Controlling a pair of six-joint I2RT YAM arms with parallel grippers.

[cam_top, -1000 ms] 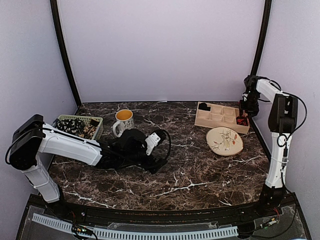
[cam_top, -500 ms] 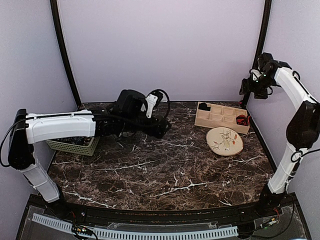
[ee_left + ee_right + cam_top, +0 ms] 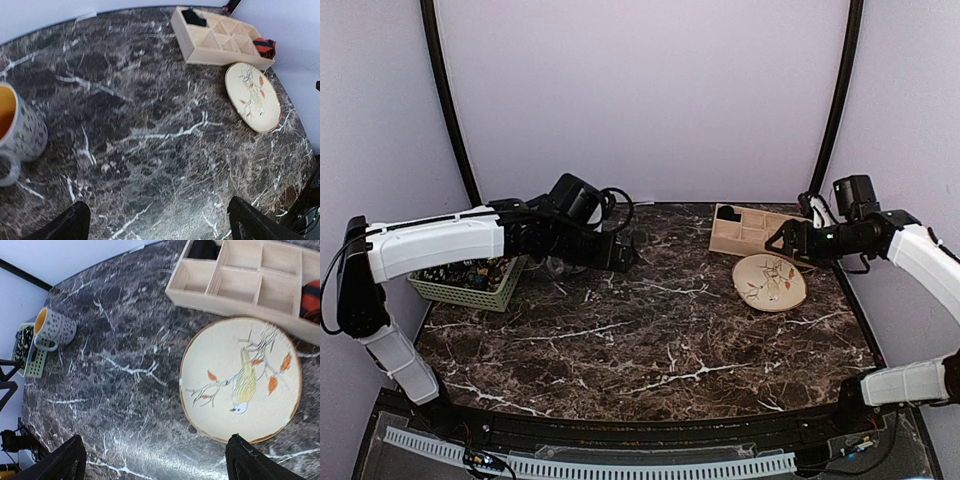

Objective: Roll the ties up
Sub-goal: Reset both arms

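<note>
Both your grippers are empty, fingers spread wide. The left gripper (image 3: 623, 252) hangs over the rear middle of the worktop (image 3: 650, 340), just past the mug (image 3: 22, 131). The right gripper (image 3: 778, 243) hovers above the bird plate (image 3: 240, 380) near the right edge.

The red-and-black striped tie (image 3: 311, 299) sits rolled in the right end compartment of the wooden organiser (image 3: 235, 287) at the rear right corner, just beyond your right gripper. As a roll it shows no long axis to read.

The dark dotted ties (image 3: 21, 342) lie heaped in the green basket (image 3: 455, 293) at the left edge. That is back and to the left of your left gripper, under that arm's forearm. Your left arm is much the nearer; the right is well apart, across the worktop. Bundled like this, you cannot tell the ties' long axes or which way they point. I judge you will need to draw one out flat before rolling.
</note>
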